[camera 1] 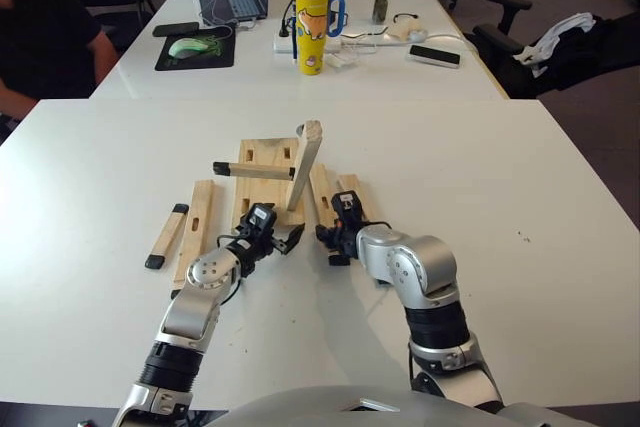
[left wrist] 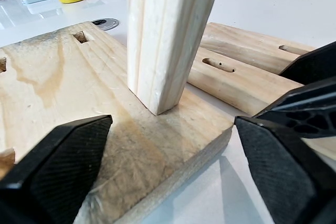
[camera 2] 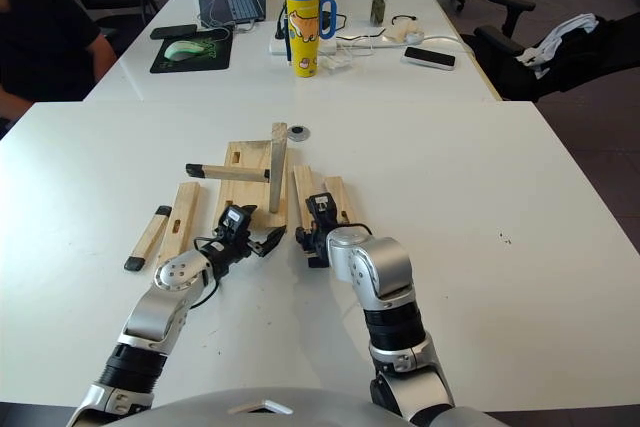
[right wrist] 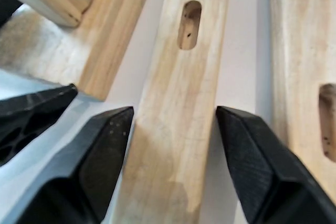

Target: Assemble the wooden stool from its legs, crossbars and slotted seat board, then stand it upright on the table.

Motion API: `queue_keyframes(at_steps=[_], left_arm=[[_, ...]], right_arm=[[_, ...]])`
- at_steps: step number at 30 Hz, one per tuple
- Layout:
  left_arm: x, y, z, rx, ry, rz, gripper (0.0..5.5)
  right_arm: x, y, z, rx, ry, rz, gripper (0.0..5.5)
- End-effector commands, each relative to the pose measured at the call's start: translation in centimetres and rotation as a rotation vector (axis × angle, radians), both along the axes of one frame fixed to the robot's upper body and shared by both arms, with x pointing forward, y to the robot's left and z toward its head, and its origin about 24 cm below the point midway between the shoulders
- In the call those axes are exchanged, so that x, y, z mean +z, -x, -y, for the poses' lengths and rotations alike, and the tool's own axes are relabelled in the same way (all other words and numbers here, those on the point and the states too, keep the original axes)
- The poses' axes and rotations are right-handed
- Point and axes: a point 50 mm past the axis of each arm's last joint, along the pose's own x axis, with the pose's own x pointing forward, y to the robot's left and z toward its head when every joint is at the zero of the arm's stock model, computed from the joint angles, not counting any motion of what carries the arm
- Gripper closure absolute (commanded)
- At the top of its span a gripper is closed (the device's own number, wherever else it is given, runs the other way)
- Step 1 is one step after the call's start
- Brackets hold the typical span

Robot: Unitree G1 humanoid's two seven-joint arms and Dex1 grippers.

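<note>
Seat board (camera 1: 262, 155) lies flat on your desk (camera 1: 500, 177), mid-front. One leg (camera 1: 305, 162) stands on it, tilted, foot on the board's face by the near right corner; you cannot tell if it sits in a slot. A black-tipped crossbar (camera 1: 250, 171) juts from that leg to the left, over the board.

Your left end effector (left wrist: 173, 153): wide open, holding nothing. Its fingers (left wrist: 58, 166) sit either side of the board's near corner, just in front of the standing leg's foot.

Your right end effector (right wrist: 173, 124): part open, nothing gripped. It straddles a slotted leg (right wrist: 184, 77) lying flat just right of the board, pads apart from the wood on both sides. A second flat leg (right wrist: 304, 51) lies just beyond that one.

Left of the board: another leg (camera 1: 198, 222) lying flat, then a short black-ended crossbar (camera 1: 166, 236) farther out.

Far desk behind: a yellow mug (camera 1: 312, 32).
</note>
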Motion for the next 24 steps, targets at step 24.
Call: queue_keyframes(at_steps=[24], left_arm=[[2.6, 1.2, 0.8, -0.081, -0.14, 0.143, 1.18]], right_arm=[[3.9, -3.1, 3.3, -0.158, -0.117, 0.24, 3.44]])
